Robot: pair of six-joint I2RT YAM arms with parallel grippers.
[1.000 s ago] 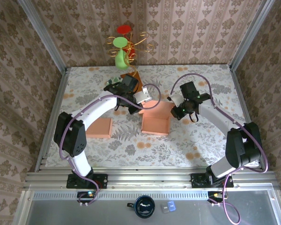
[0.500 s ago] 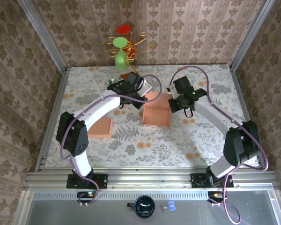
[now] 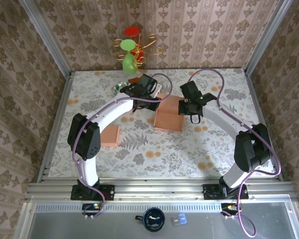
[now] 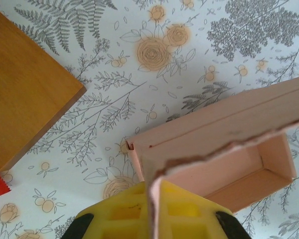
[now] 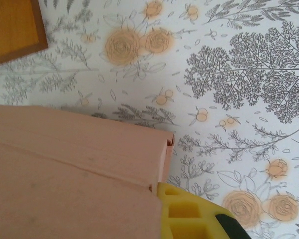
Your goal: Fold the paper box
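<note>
Pink paper box: sits on the floral table, mid-width and closer to the far edge than to the near edge. The tray is open upward, with the rear panel raised.
Left gripper: positioned at the far-left corner of the box. The yellow pads are closed onto a rough-edged flap that passes between them.
Right gripper: positioned at the far-right corner of the box. One yellow pad bears against the end of the panel. The opposing finger is hidden behind cardboard, with the gripper nearly closed on it.
Key relation: the box lies between the two grippers, with the panel's crease running left to right from one to the other. Both arms are about equally near. The fold probably brings the panel toward the near edge, over the tray.
Clearance: the wooden board lies beyond the far-left corner, apart from the box. A closed pink box lies well to the left. Bare table is available on the near side.
Risk: uneven travel between the arms could tear the flap.
</note>
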